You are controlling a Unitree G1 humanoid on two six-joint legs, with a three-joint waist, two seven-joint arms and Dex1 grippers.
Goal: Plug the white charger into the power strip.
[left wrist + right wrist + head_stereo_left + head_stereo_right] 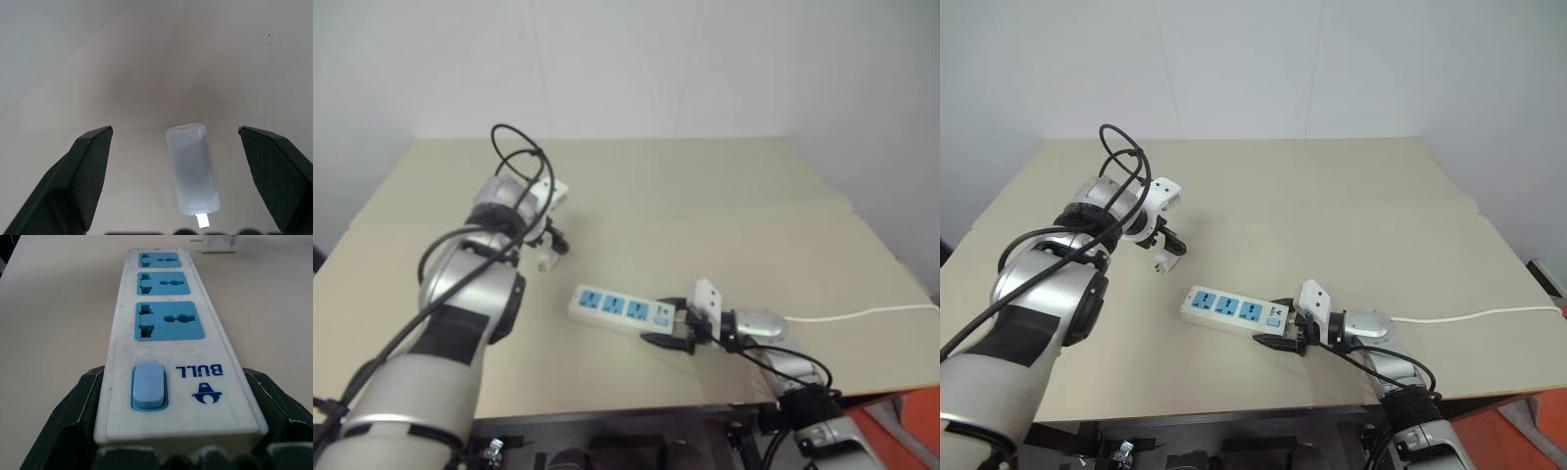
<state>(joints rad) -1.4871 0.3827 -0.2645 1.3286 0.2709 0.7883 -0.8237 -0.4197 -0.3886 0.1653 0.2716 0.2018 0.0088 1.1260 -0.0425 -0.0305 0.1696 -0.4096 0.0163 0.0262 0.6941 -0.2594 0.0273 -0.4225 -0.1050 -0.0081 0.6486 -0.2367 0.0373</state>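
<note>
The broad beige flat-topped counter is carrying everything. The long white plastic power strip with three blue sockets is lying near its front edge, and the right tool is clamping the strip's switch end from three o'clock. At ten o'clock of the strip, the left tool is hovering spread wide around the small white plastic charger, touching nothing.

A beige table stands against plain white walls, evenly lit.
</note>
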